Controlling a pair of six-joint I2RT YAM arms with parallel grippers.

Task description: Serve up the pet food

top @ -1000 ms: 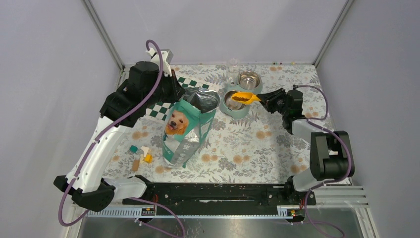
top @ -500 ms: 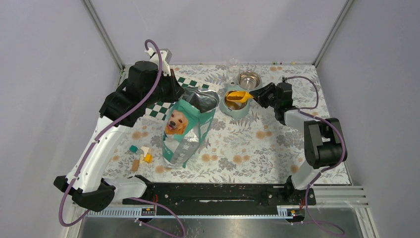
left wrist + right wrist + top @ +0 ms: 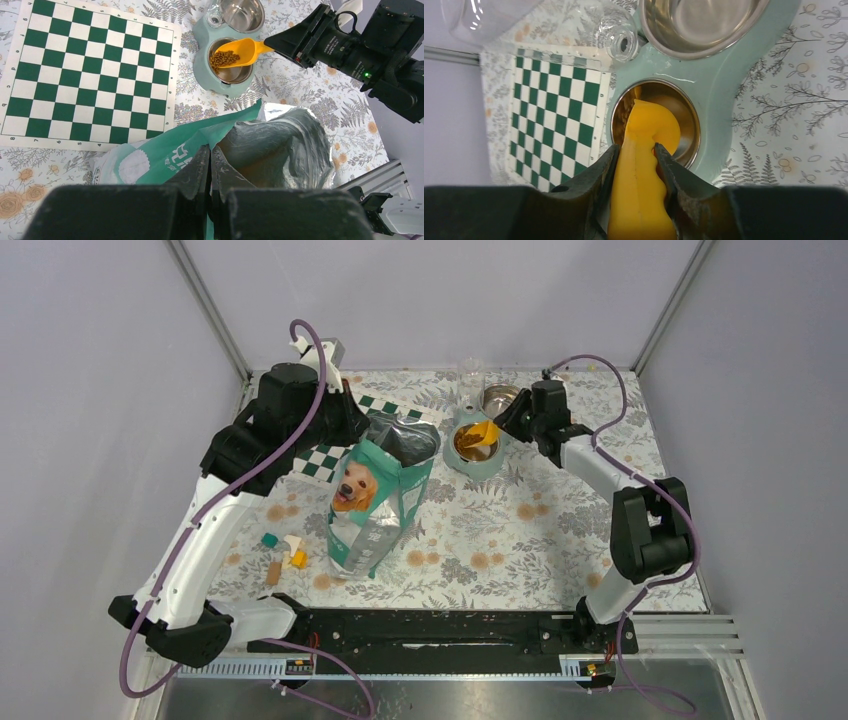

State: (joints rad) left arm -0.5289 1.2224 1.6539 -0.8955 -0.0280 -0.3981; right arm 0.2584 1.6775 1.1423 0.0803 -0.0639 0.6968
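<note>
Seemingly left pincer [image 3: 210,156] pinching bag [image 3: 165,152], right pincer [image 3: 636,149] gripping scoop [image 3: 651,125] of pet food [image 3: 223,58]

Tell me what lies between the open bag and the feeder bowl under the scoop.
Only bare floral tablecloth; nothing stands between the bag and the feeder. The left wrist view shows that stretch best.

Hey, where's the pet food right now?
In the left wrist view, the pet food sits in the orange scoop, which the right gripper holds above the steel bowl nearer the bag in the teal feeder, right of the chessboard.
</note>
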